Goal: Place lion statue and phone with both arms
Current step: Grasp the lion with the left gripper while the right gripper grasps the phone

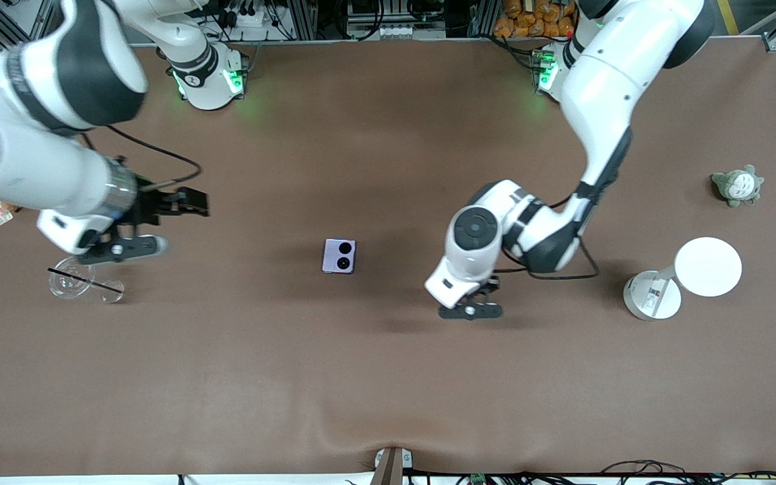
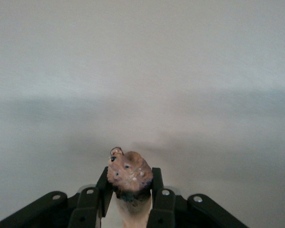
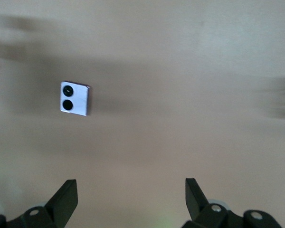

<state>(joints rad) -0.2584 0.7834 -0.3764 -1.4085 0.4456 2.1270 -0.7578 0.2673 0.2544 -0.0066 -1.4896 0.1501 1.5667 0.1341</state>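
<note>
Phone (image 1: 339,256) flat mid-desk, rigid, slick, likely scuffable; take by opposite edges; right gripper (image 3: 130,194) over the desk toward the right arm's end, fingers apart, empty; lion statue (image 2: 129,175) tiny, hard, light, clamped in left gripper (image 2: 131,197).

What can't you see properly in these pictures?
- Lion statue: left wrist view shows only its head; the left gripper, shut on it, covers the body. In the front view the arm hides it.
- Glass cup: the right gripper, open above it, overlaps its rim.
- Small card: partly under the right arm.
</note>
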